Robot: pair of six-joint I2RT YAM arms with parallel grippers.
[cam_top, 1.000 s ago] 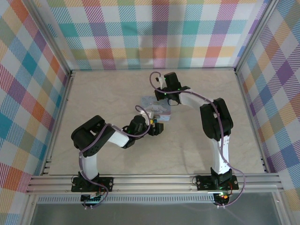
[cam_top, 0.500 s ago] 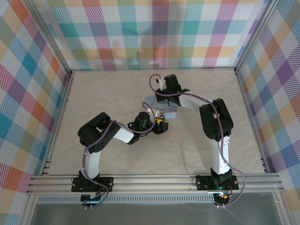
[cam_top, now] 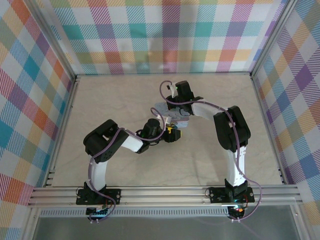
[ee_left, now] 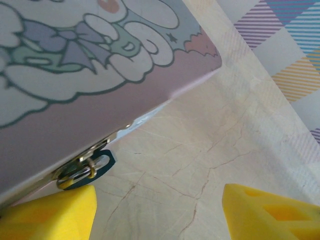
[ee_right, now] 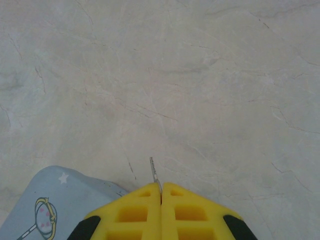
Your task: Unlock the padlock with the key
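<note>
Yellow foam pads (ee_right: 135,215) of the right jaws are pressed flat together, and the key (ee_right: 154,172), a thin grey sliver, sticks out from the seam at their tips, pinched there above the marbled beige bench (ee_right: 210,75). Just beside those pads, at the lower left of the right wrist view, lies a rounded corner of the pale blue tin (ee_right: 55,205), its lid printed with a small star and part of a cartoon drawing. The left jaws stand well apart with nothing between them, one yellow pad (ee_left: 50,215) low on the left of the left wrist view and the other low on the right. The padlock (ee_left: 95,164), tiny and dark bluish, hangs by a metal ring from the clasp on the tin's front edge, just above the left-hand pad; whether it touches that pad cannot be told. From overhead the tin lies near the middle of the bench, the left arm reaching to its near side and the right arm bending over its far side, with pastel checked walls (cam_top: 160,35) all round.
</note>
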